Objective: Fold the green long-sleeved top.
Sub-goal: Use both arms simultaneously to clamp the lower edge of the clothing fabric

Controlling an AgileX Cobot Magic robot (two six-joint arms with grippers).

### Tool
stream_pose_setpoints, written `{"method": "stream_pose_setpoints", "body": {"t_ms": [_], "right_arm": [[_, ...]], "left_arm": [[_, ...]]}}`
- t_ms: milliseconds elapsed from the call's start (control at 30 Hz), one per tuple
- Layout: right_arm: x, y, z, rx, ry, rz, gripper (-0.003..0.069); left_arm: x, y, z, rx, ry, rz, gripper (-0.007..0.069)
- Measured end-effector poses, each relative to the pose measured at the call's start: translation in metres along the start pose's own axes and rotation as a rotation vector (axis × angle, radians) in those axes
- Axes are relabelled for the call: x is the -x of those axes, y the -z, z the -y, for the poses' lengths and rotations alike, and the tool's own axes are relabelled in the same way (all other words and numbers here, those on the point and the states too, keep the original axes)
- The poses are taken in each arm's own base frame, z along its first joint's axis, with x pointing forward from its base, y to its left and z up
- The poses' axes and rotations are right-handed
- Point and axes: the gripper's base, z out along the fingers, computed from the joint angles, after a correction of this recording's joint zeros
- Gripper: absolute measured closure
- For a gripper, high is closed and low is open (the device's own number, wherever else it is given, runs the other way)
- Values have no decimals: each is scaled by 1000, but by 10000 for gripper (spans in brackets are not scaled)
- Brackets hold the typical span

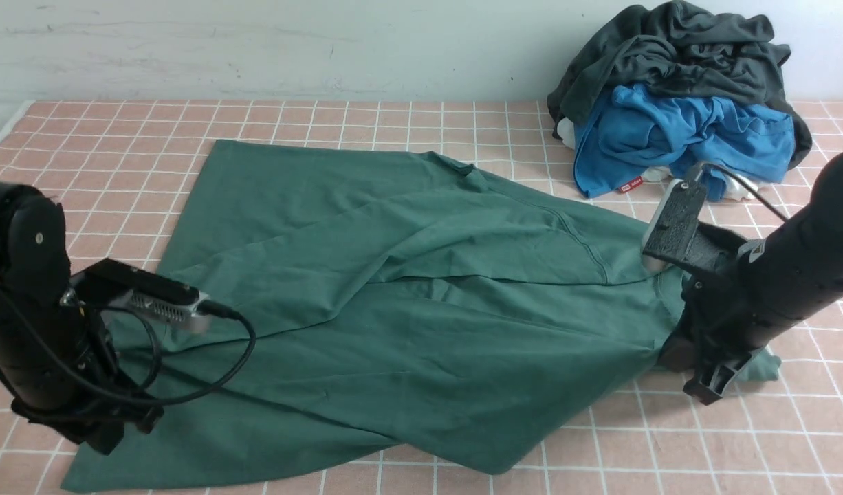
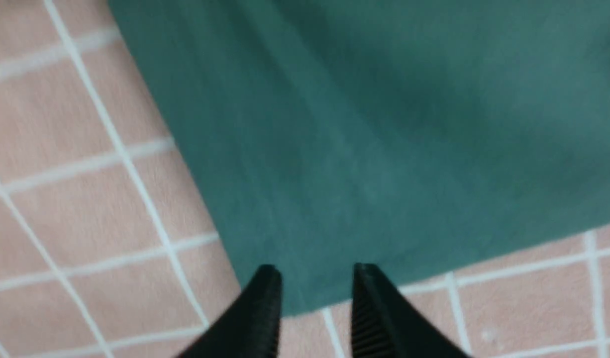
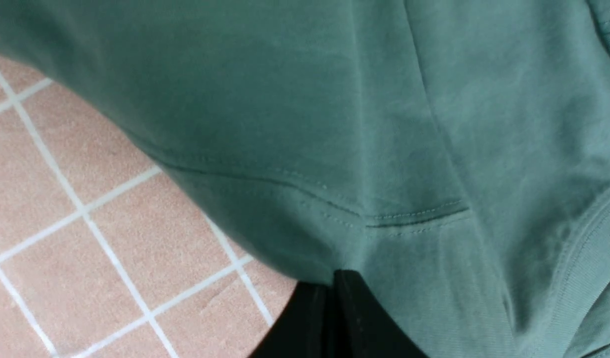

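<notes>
The green long-sleeved top (image 1: 408, 302) lies spread and creased across the pink checked cloth, with a fold running over its middle. My left gripper (image 2: 315, 273) is open at the top's (image 2: 384, 124) near left corner; the corner's tip lies on the table between the parted fingers. In the front view the tips of those fingers show below the left arm's wrist (image 1: 84, 405). My right gripper (image 3: 332, 278) is shut on the top's (image 3: 335, 99) right edge, near a stitched seam and a ribbed band. Cloth rises toward the right gripper (image 1: 710, 385). No logo or label shows on the top.
A heap of clothes stands at the back right: a dark grey garment (image 1: 676, 55) over a blue garment (image 1: 676, 130). The pink checked cloth (image 1: 119, 137) covers the table up to the pale wall behind. Its left edge shows at the far left.
</notes>
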Motion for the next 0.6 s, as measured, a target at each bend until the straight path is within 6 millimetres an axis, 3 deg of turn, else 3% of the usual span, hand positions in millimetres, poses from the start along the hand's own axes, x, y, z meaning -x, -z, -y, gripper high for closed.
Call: {"method": "stream_pose_setpoints", "body": {"t_ms": [67,167,400,600], "right_arm": [[2,0,1,-7,-10,17,662],[2,0,1,-9,-17,26,662],[4,0,1,-6,-7,39,662],[5,0,0,-1,-7,51,662]], "left_arm": [[-5,-4,-5,30,104,-21,328],[-11,-4,-15,63,256,-49,274],[-18,-17,-34,13,449,-106,258],[-10,-32,-26,-108,446,-112,258]]}}
